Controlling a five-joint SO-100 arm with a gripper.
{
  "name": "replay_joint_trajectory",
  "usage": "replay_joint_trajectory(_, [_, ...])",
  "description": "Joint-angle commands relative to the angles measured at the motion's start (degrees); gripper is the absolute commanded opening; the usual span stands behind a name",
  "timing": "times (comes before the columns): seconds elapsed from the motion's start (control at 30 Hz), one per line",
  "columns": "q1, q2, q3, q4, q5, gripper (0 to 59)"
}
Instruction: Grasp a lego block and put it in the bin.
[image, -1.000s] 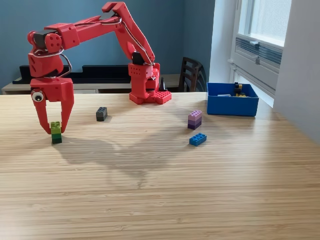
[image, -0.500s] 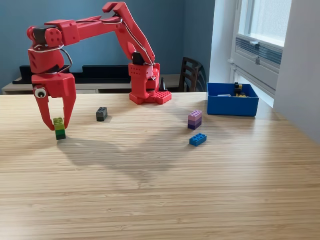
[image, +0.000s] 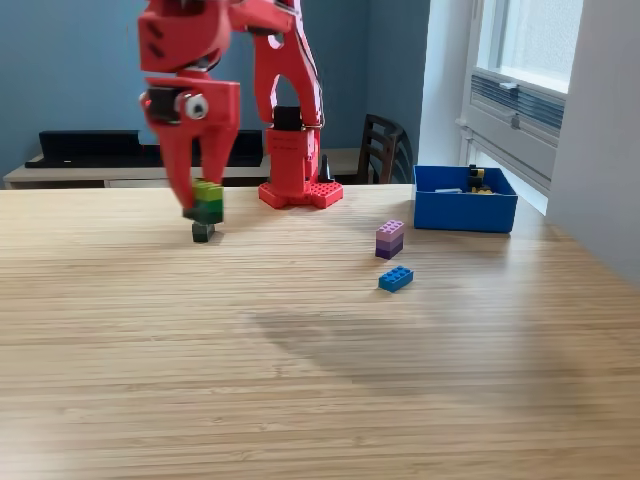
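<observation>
Red arm's end effector (image: 203, 205) is up off the surface (image: 300, 380), fingers pointing down and clamped on a green lego stack (image: 208, 199): light green brick on top, darker green below. Stack is in the air, left of centre in the exterior view, slightly motion-blurred.

Dark grey block (image: 203, 232) sits on the surface directly below the held stack; looks just under it in this view, can't tell if they touch or whether the grey one lies further back.

Arm base (image: 297, 170) stands at the far side of the surface, a bit right of the end effector. Upper links run out of the top of the frame.

Other pieces on the surface:
- purple stack (image: 390, 239), lighter purple layers over a darker one, right of centre
- blue block (image: 396, 279), flat, just near-side of the purple stack, apart from it

The bin (image: 465, 211), blue and open-topped with low walls, is on the far right of the surface, near the window wall. Well apart from the end effector, with the purple and blue pieces between them. A few small items lie inside at its far edge, one yellow and black; too small to identify.

Behind the surface: blue wall, a dark chair (image: 383, 148) right of the arm base, and a low dark shelf (image: 95, 145) on the far left.
</observation>
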Motion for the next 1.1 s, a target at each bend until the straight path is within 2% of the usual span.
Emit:
replay_joint_trajectory(0.03, [-17.2,15.4,8.1,0.8,-4.0,0.0])
replay_joint_trajectory(0.27, [-40.3,20.7,19.4,0.8,-5.2,0.0])
replay_joint_trajectory(0.47, [-57.9,21.0,25.1,0.8,-3.8,0.0])
replay_joint_trajectory(0.63, [-69.4,21.0,25.0,0.8,-2.7,0.0])
replay_joint_trajectory(0.8, [-77.9,20.9,21.6,2.5,-2.4,0.0])
replay_joint_trajectory(1.1, [-83.9,20.8,21.6,2.6,-4.9,0.3])
